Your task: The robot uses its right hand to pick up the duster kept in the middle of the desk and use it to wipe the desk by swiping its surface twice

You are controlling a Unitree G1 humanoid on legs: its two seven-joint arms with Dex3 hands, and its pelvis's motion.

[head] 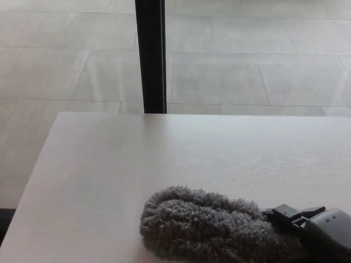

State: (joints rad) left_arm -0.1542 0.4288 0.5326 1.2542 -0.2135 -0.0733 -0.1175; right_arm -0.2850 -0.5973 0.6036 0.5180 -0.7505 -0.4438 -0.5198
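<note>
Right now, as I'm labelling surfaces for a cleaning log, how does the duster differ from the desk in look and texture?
The duster is dark grey, while the desk is pale, whitish wood grain. The duster is shaggy and fluffy; the desk is smooth and flat. The duster is a rounded lump lying on the desk's near part, while the desk spreads wide beneath it. Both look muted and unpatterned.

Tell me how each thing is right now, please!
duster: lying flat on the desk, fluffy end pointing left.
right hand: at the duster's right end; grip not clear.
desk: bare apart from the duster.
left hand: not in view.
</note>
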